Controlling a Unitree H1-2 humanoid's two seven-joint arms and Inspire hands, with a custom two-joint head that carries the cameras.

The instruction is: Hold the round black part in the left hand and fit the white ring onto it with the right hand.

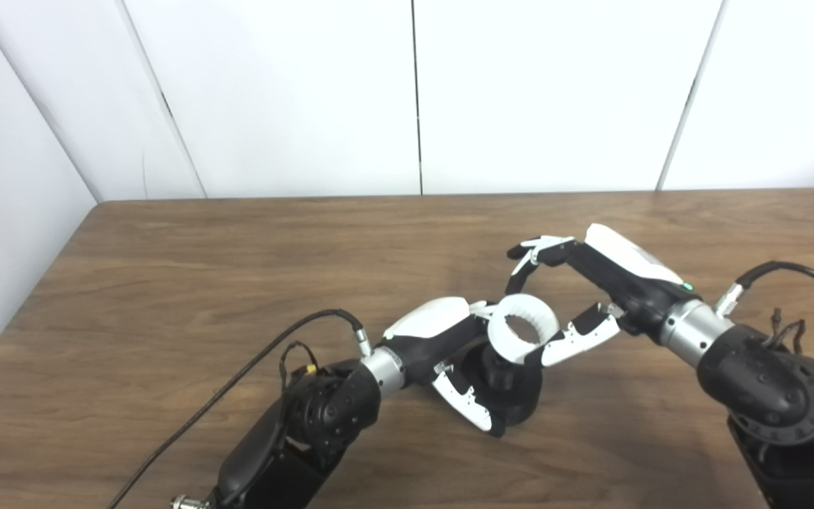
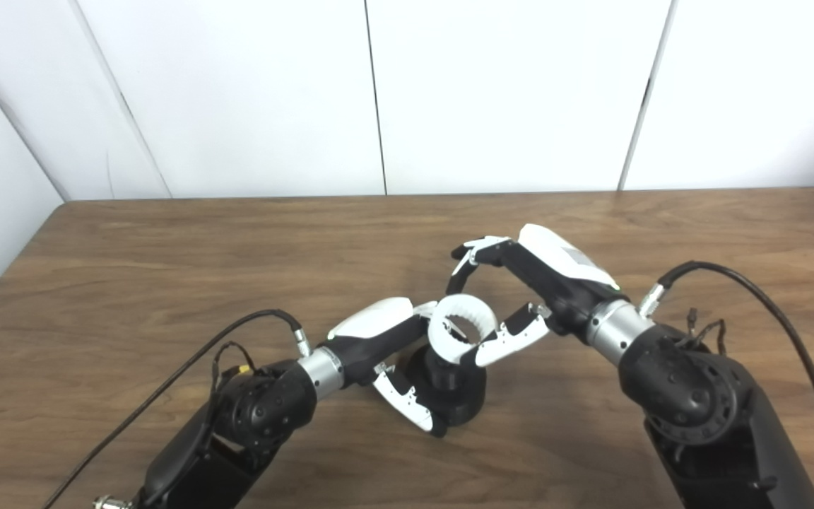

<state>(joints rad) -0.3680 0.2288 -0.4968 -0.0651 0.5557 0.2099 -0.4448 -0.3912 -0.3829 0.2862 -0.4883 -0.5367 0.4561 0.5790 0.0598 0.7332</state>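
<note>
the ring [image 1: 522,327] is held just above the black part [image 1: 509,385], which the left hand [image 1: 449,353] grips low over the desk [image 1: 167,283], its opening tilted up and near, while the right hand [image 1: 576,297], fingers part closed, holds the ring.

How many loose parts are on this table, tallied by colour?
White: 1, the white ring
Black: 1, the round black part held in the left hand
Total: 2

Both robot hands [image 1: 449,346] [image 1: 576,290] seemingly half-curled.
</note>
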